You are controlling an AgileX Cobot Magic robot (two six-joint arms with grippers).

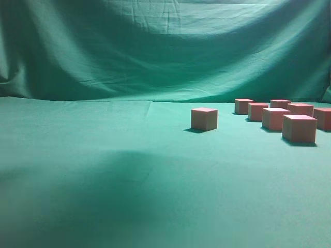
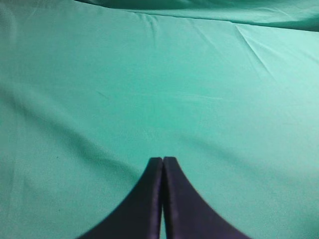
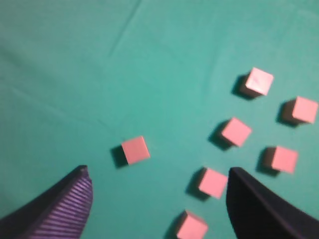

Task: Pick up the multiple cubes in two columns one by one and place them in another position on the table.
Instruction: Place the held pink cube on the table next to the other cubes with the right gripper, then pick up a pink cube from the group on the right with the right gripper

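One cube sits alone on the green surface, well apart to the left of the remaining cubes, which stand in two rough columns at the right. The right pincer hangs above, spread wide and holding nothing, with the lone cube between and beyond its tips. The left pincer is pressed together over bare cloth. I'd judge one placing is done and the next pick is due: the right arm must shift over the nearest cube in the columns and come down around it. The cubes have no long axis; the lone one sits flat, turned slightly askew
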